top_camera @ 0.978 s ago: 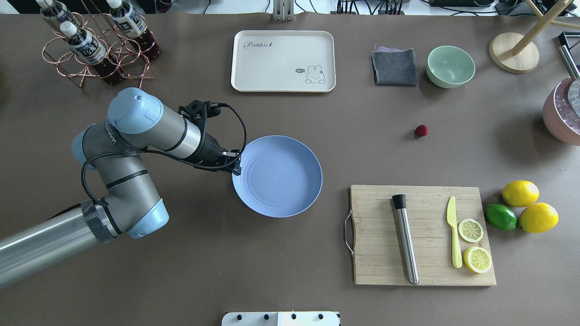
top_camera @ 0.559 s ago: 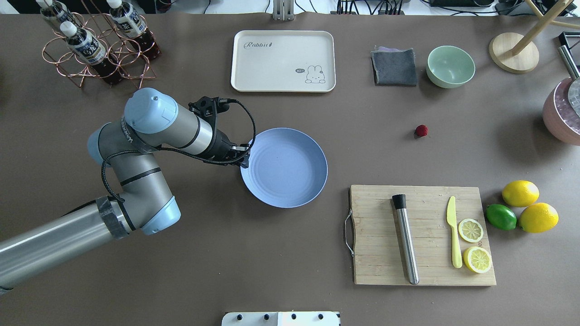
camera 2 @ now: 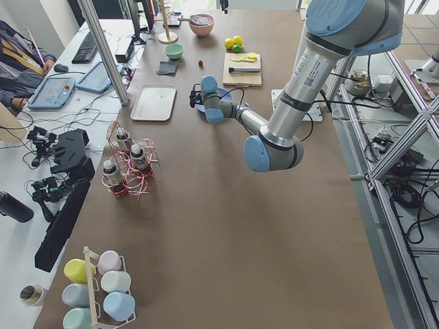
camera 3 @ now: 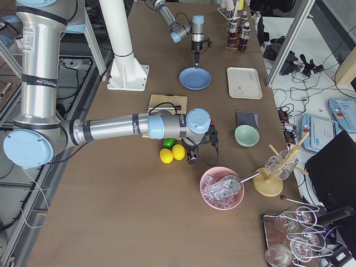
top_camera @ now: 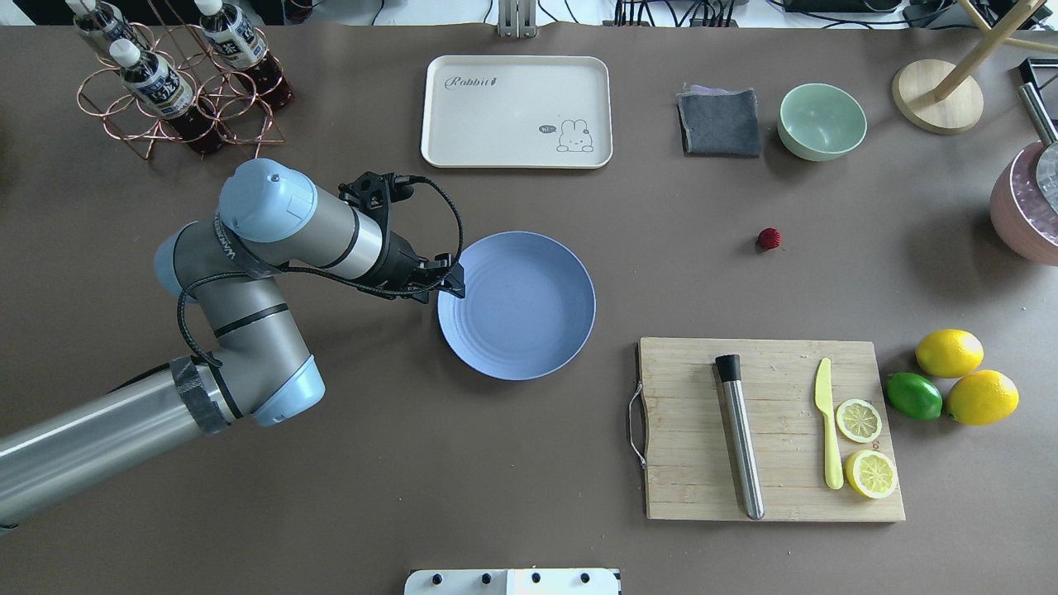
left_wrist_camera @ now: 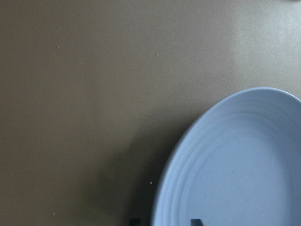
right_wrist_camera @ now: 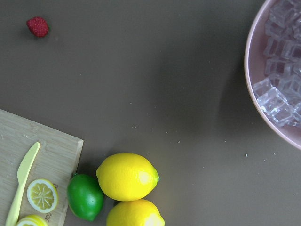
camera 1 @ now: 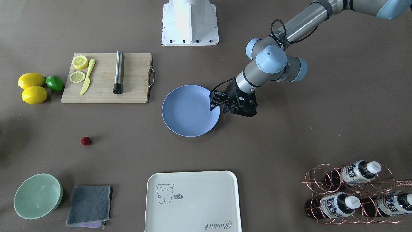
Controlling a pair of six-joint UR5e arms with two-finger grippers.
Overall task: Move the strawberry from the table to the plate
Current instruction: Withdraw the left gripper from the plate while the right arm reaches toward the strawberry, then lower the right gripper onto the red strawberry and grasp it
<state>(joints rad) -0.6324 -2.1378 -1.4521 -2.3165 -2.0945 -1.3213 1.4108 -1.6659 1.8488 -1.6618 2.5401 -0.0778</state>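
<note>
The strawberry is a small dark-red berry lying alone on the bare table, well to the right of the plate. The periwinkle plate rests flat near the table's middle. My left gripper is at the plate's left rim, open, one fingertip on each side of the rim. Only the exterior left and right views show my right gripper, which hangs over the table near the lemons; I cannot tell whether it is open or shut.
A cutting board with muddler, knife and lemon slices lies right of the plate. Two lemons and a lime sit beyond it. At the back stand a cream tray, grey cloth, green bowl and bottle rack; an ice bowl far right.
The left gripper slid the plate to the right and away from the robot. Since then the plate has stayed put and the wrist has drawn back a little.
</note>
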